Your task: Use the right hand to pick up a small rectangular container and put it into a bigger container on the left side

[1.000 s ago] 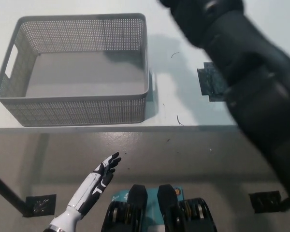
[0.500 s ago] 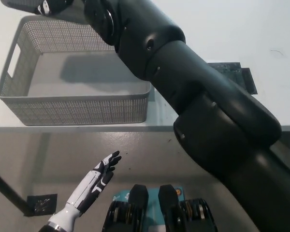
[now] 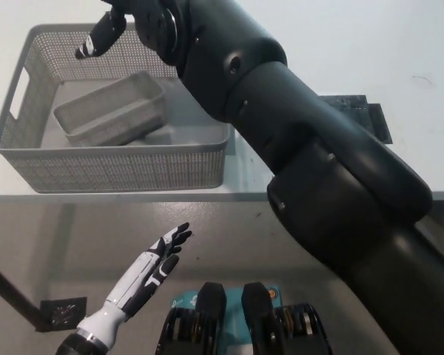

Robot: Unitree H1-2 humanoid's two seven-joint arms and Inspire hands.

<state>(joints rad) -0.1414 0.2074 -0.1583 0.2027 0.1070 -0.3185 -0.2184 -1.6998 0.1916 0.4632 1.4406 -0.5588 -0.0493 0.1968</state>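
Resting: small container (image 3: 111,109) lies tilted inside the basket (image 3: 118,168).
Right hand (image 3: 126,22): above the basket's far rim, fingers apart, empty.
Left hand (image 3: 159,259): below the basket, open.
Risk: withdrawing arm could snag the basket's rim.

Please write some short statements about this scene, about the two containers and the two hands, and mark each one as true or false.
1. The small container lies inside the big basket. True.
2. The right hand is clamped on the small container. False: it is above the basket's far side, apart from the container, with fingers apart.
3. The left hand rests inside the basket. False: it is low in the view, below the table edge, open and holding nothing.
4. The small container sits tilted in the basket, not flat and square to its walls. True.
5. The basket stands on the floor. False: it stands on the white table.
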